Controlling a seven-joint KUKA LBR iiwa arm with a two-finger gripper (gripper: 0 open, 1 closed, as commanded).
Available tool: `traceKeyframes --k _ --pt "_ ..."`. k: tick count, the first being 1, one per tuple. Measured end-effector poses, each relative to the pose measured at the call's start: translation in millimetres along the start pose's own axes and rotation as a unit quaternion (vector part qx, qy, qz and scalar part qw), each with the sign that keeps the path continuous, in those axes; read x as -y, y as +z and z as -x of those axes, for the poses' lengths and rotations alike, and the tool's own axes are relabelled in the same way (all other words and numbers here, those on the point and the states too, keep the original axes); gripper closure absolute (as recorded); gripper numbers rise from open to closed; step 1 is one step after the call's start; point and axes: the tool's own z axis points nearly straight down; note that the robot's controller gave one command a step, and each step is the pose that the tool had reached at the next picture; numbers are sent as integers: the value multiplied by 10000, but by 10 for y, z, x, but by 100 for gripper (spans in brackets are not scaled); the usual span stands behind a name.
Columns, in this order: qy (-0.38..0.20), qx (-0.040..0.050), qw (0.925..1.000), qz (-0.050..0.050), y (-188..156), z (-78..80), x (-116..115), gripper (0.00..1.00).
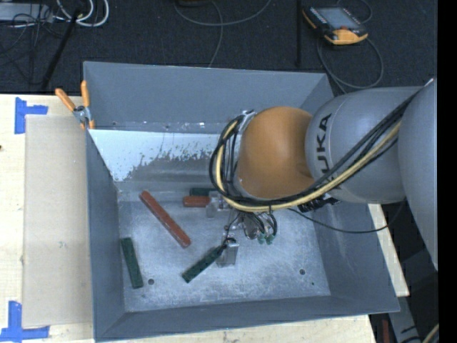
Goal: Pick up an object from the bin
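Grey metal bin (200,98) walls enclose a speckled floor. Locate the gripper (229,252) low over the middle of that floor, at the upper right end of a slanted dark green bar (202,265). You cannot tell whether it is open or closed on that bar. Note a long red-brown bar (165,219) near its upper left, a short brown piece (194,201) toward the back wall, and a second green bar (131,263) well apart at left.
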Motion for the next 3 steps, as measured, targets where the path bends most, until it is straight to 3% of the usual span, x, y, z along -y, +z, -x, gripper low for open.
traceKeyframes --k 1,2,3 --pt "-162 -7 9999 6 651 -587 63 0" --pt "-156 37 9999 12 614 -553 56 100" --pt "-193 88 9998 12 -784 -201 133 100"
